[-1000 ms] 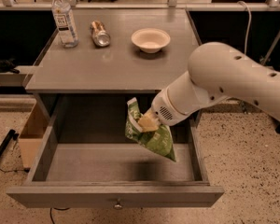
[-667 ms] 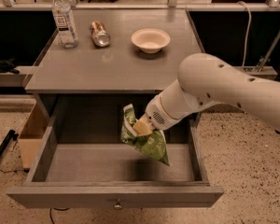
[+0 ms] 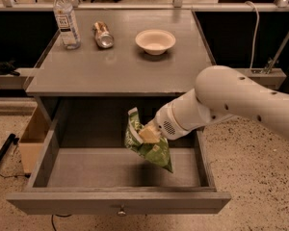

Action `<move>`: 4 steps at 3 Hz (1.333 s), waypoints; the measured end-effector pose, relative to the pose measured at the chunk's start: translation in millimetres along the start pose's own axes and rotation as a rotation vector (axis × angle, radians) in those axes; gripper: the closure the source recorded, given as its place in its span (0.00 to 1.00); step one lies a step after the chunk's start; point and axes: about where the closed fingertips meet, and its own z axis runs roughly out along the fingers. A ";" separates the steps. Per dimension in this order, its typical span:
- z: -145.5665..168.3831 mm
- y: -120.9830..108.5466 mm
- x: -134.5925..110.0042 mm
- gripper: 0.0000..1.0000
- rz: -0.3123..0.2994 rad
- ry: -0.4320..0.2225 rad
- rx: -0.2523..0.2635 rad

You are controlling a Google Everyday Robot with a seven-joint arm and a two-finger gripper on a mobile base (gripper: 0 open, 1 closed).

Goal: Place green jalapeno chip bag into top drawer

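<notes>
Down in the middle of the picture, the hand (image 3: 148,134) pinches the green chip bag (image 3: 153,154) above the open drawer (image 3: 86,170).

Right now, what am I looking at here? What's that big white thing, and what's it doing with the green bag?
The big white shape is a robot arm. At its tip is the gripper, two fingers closed on the green jalapeno chip bag, holding it above the floor of the open top drawer. One camera took this, looking down on the grey table from the front. On the tabletop stand a water bottle and a white bowl, with a silver can lying on its side between them.
</notes>
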 end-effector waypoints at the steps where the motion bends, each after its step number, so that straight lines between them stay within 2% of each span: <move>1: 0.0 0.0 -0.1 1.00 0.000 0.000 0.001; 3: 19.9 -24.4 -1.8 1.00 0.002 0.056 0.028; 4: 19.9 -24.4 -1.8 1.00 0.002 0.056 0.028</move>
